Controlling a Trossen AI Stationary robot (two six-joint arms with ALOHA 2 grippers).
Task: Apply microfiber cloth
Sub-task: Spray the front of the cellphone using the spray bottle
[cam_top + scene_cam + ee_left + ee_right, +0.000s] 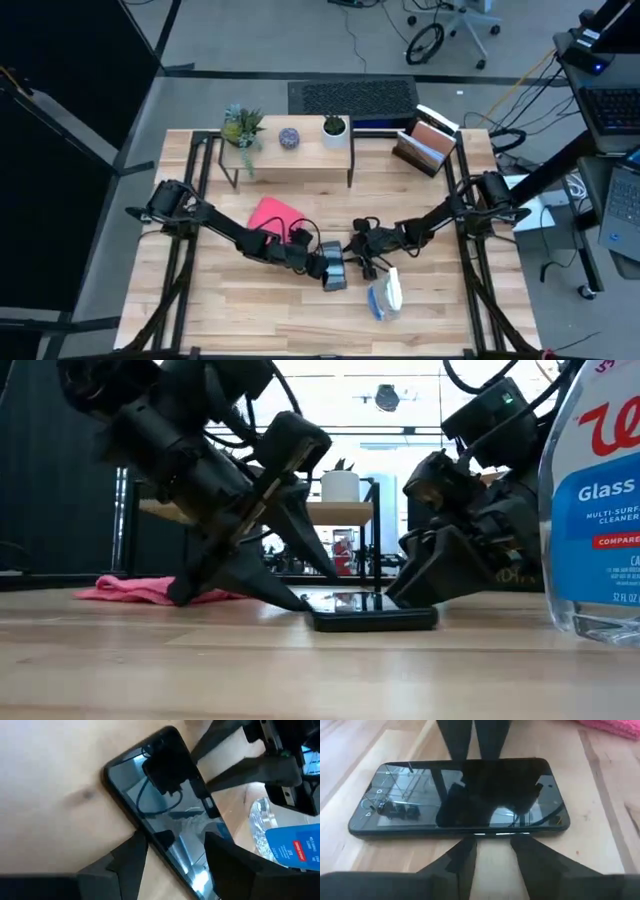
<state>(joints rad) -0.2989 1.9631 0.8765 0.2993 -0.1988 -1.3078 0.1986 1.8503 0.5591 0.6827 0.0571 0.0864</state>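
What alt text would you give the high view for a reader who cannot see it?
Both dark arms meet at mid-table over a flat black smartphone, the left tool and right tool at its opposite sides. A bright pink microfiber cloth lies behind the left arm; a clear spray bottle stands nearby.

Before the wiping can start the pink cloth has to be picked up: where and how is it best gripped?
The cloth lies crumpled flat on the table, behind the left tool. Pinching a raised fold near its middle, coming straight down from above, looks best: lying so low, it offers no edge to a sideways approach.
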